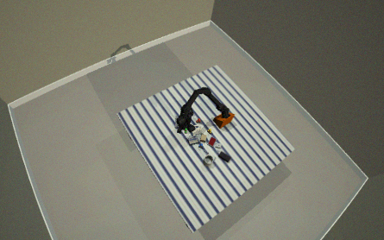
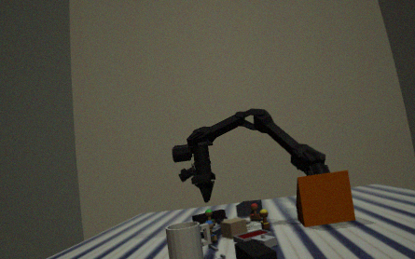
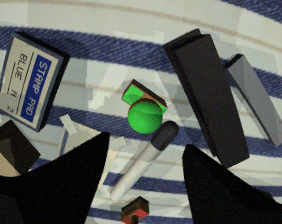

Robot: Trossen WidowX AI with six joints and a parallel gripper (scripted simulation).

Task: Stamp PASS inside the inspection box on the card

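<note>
You have one mug [image 1: 208,160] [image 2: 184,239] on the tabletop [image 1: 242,174] [image 2: 378,202]. Four knobs in different colours show around the small clutter: one blue knob [image 1: 201,146] [image 2: 210,223] near the mug, and one green knob [image 1: 185,130] [image 2: 209,211] [image 3: 145,117], one red knob [image 1: 198,121] [image 2: 255,206] and one yellow knob [image 1: 210,130] [image 2: 264,212] farther from it. You can count one labelled stamp pad [image 1: 193,141] [image 3: 34,82], one open red pad [image 1: 212,142] [image 2: 252,236] and one tan block [image 1: 203,138] [image 2: 234,227] near the mug, one black block [image 1: 224,156] [image 2: 256,250] just beside it, and one marker [image 3: 144,160].
</note>
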